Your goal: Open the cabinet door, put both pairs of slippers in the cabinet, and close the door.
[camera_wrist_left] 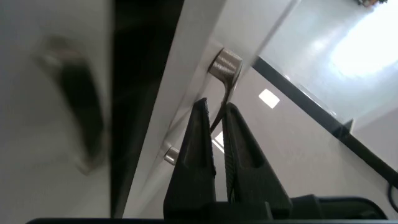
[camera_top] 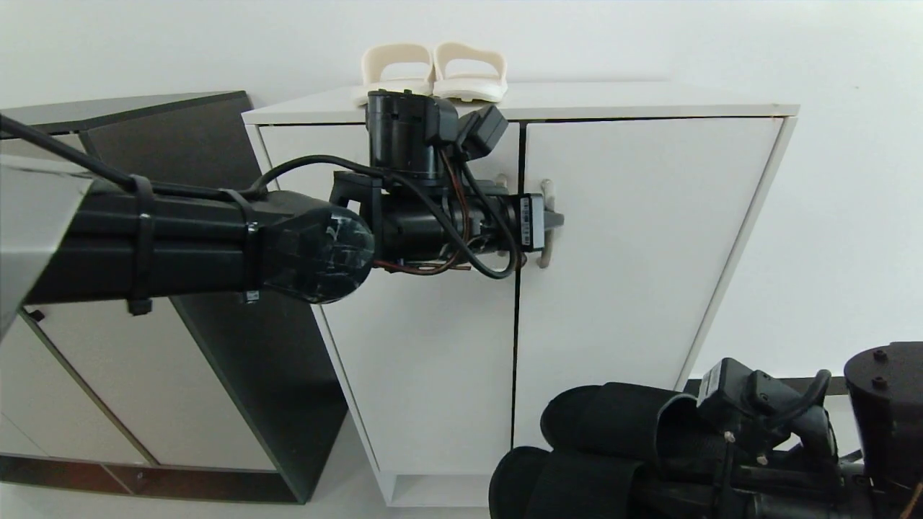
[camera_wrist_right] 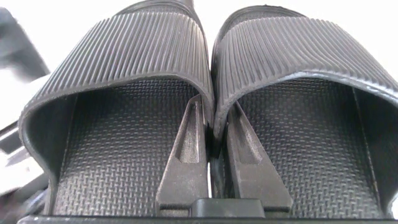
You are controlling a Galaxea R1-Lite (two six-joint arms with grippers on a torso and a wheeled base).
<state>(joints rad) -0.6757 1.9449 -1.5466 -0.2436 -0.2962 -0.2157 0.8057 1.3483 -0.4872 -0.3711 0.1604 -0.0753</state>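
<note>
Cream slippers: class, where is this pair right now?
In the head view, the cream slippers sit side by side on top of the white cabinet, toward its left end, above the left door.

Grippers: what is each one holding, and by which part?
Left gripper is shut on the thin bar of the door handle. Right gripper pinches the black slippers by their touching inner side walls.

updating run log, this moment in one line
left gripper shut on metal door handle | right gripper shut on black ribbed rubber slippers | white cabinet doors look shut | cream slide slippers on top
</note>
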